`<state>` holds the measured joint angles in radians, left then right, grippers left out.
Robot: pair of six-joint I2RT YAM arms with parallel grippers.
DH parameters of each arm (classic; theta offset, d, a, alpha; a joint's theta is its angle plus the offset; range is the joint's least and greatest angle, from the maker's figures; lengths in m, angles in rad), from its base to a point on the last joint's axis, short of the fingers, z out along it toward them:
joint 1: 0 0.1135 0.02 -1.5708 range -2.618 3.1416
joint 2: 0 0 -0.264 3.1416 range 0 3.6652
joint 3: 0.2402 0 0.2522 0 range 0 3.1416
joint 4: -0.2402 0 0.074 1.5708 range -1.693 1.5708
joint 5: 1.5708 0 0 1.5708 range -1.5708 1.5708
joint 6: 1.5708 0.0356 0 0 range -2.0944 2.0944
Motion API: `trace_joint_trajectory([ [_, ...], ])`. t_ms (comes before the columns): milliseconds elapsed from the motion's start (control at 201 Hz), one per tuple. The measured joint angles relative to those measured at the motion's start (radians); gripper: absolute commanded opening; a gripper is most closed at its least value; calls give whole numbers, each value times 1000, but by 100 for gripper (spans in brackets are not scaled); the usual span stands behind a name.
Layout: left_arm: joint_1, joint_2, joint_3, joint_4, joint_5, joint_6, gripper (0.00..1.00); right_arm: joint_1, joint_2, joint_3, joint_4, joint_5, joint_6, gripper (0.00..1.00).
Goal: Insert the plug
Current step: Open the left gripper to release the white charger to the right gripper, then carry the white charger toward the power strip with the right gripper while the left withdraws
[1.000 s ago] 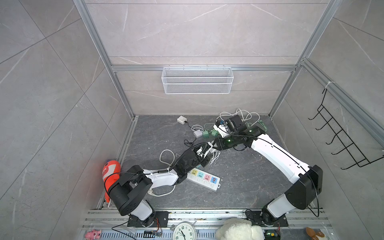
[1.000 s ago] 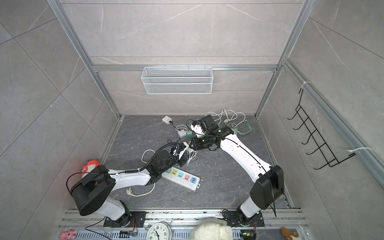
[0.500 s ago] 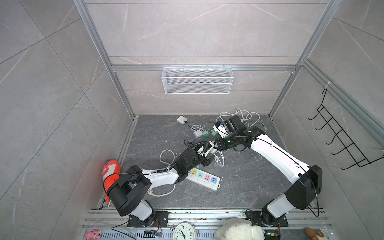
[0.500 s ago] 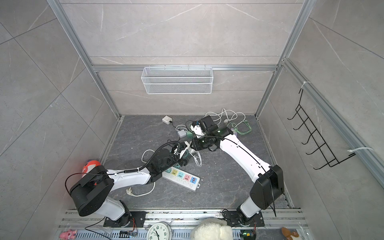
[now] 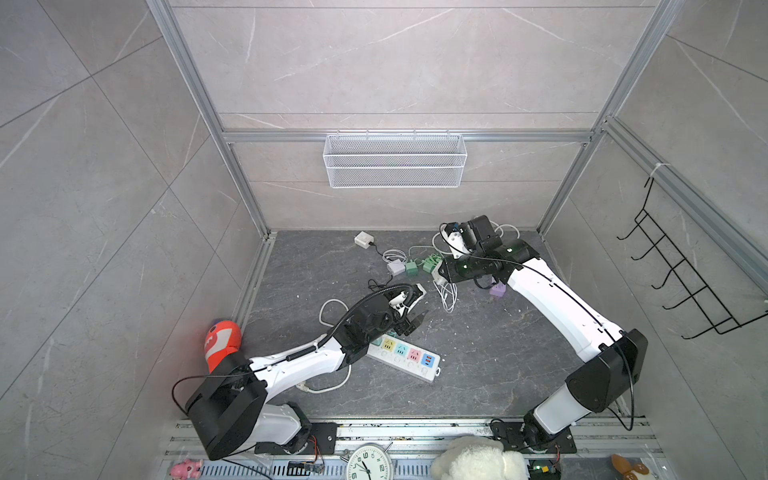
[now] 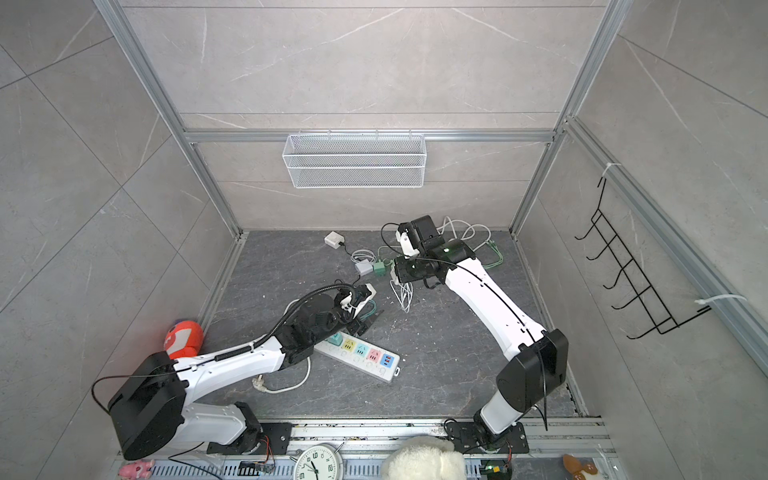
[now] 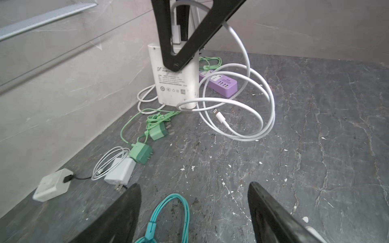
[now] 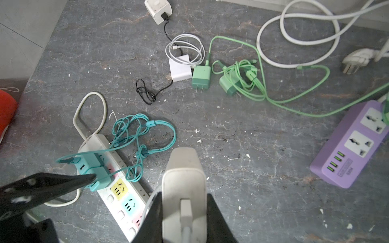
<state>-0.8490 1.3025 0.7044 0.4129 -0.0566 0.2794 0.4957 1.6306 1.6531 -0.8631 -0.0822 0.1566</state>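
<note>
Your right gripper [image 8: 184,202] pinches the white charger [image 7: 176,84], held in the air apart from the power strip [image 5: 415,365], its cable dangling. Your left gripper [image 7: 193,185] is spread and empty near the strip, where a teal plug [image 8: 94,168] already sits. Carrying the charger over, aligning it and pushing it in are left to do.

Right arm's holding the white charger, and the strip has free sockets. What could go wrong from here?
1. The white cable hangs in loose loops from the white charger held in the right gripper. It could snag or drape over the sockets.
2. The open left gripper sits by the power strip, so the two grippers could collide.
3. Nothing pins the strip, so it may slide under the push.
</note>
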Motion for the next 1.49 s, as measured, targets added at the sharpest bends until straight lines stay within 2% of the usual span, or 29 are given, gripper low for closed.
trace_joint_trajectory([
  [194, 0, -203, -113, -57, -229, -44, 79, 46, 23, -14, 60, -38, -164, 9],
  [274, 0, -263, -144, -71, -283, -74, 76, 83, 25, -40, 92, -57, -223, 9],
  [398, 0, -281, -147, -72, -335, -153, 70, 132, 29, -51, 121, -71, -280, 8],
  [498, 0, -254, -146, -61, -364, -259, 69, 180, 34, -51, 138, -61, -296, 9],
  [612, 0, -193, -146, -10, -380, -355, 68, 216, 43, -51, 146, -61, -295, 9],
  [747, -2, -155, -146, 34, -375, -410, 67, 217, 50, -51, 162, -66, -283, 10],
  [1100, -9, -131, -146, 87, -283, -476, 65, 217, 50, -51, 192, -89, -254, 10],
  [1488, -28, -50, -126, 32, -274, -504, 65, 217, 28, -59, 239, -154, -209, 12],
])
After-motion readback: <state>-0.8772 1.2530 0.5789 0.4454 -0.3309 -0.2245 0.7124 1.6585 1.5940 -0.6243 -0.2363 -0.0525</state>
